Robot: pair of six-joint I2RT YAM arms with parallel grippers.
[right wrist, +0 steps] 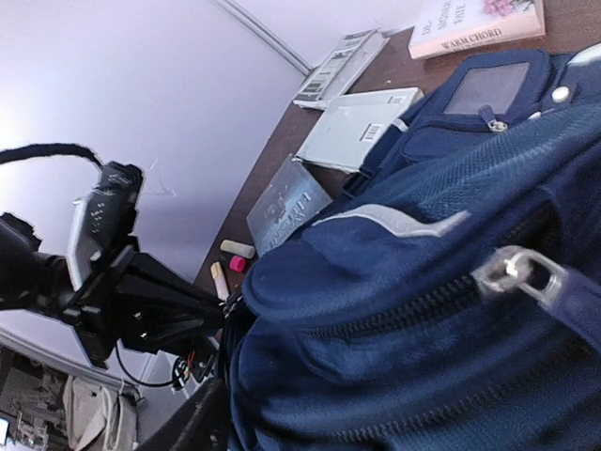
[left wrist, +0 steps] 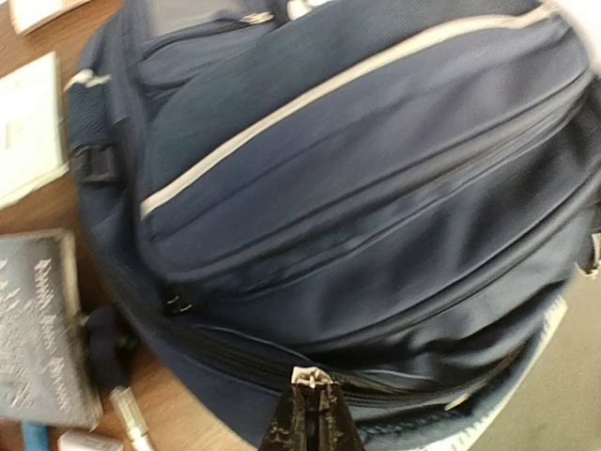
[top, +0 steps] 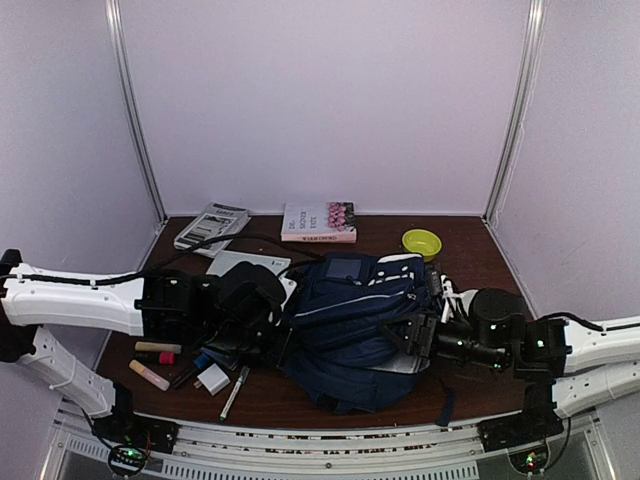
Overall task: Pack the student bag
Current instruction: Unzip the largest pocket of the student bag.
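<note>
The student bag (top: 350, 320), navy blue with white trim, lies on its side in the middle of the table. It fills most of the left wrist view (left wrist: 357, 188) and about half of the right wrist view (right wrist: 423, 310). My left gripper (left wrist: 314, 399) is at the bag's left edge, shut on a silver zipper pull (left wrist: 313, 379) of the main zipper. My right gripper (top: 408, 335) is pressed against the bag's right side. Only one dark finger (right wrist: 188, 427) shows, far off to the side, with bag fabric bulging beside it, so its jaws stand apart. A second metal zipper pull (right wrist: 516, 272) hangs free.
Behind the bag lie a book (top: 318, 222), a striped booklet (top: 212, 226), a white notebook (top: 245, 265) and a yellow-green bowl (top: 421, 242). At front left are a highlighter (top: 148, 375), a pink cap (top: 166, 358), a white box (top: 213, 378) and a pen (top: 235, 392). A grey book (left wrist: 38, 329) lies beside the bag.
</note>
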